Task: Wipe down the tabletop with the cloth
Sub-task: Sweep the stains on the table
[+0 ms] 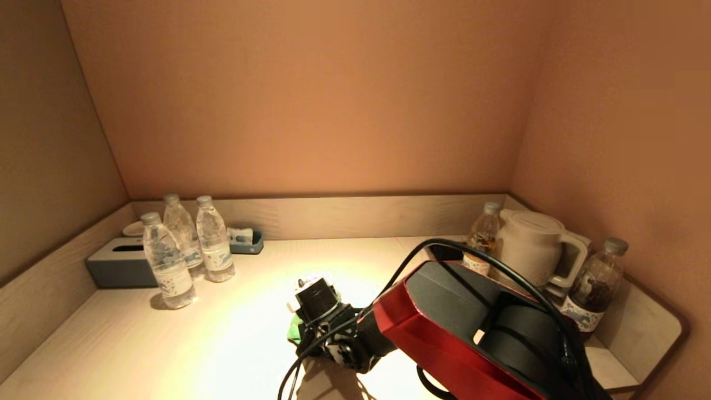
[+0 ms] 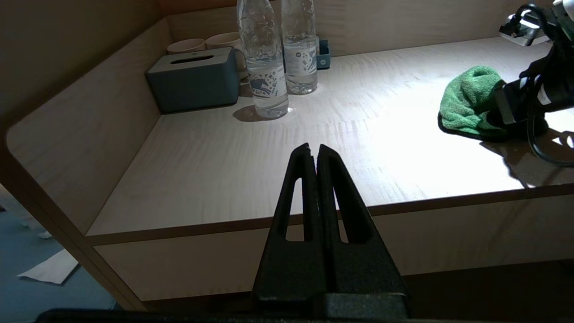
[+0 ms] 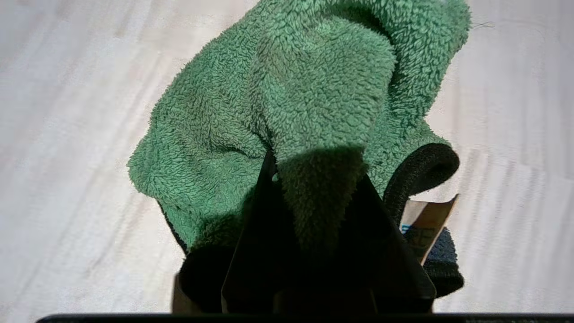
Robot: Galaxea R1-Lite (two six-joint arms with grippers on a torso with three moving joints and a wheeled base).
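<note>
A green fleece cloth (image 3: pixel 287 94) with a dark edge lies bunched on the pale wooden tabletop (image 1: pixel 222 344), near the middle front. It also shows in the left wrist view (image 2: pixel 468 105) and as a sliver in the head view (image 1: pixel 293 329). My right gripper (image 3: pixel 314 166) is shut on a fold of the cloth and presses it to the table; in the head view the wrist (image 1: pixel 333 328) hides most of it. My left gripper (image 2: pixel 314 150) is shut and empty, parked in front of and below the table's front edge.
Three water bottles (image 1: pixel 166 261), a grey tissue box (image 1: pixel 116 264) and a small blue tray (image 1: pixel 247 241) stand at the back left. A white kettle (image 1: pixel 533 244) and two tea bottles (image 1: pixel 594 286) stand at the right. Low walls (image 1: pixel 333 214) rim the table.
</note>
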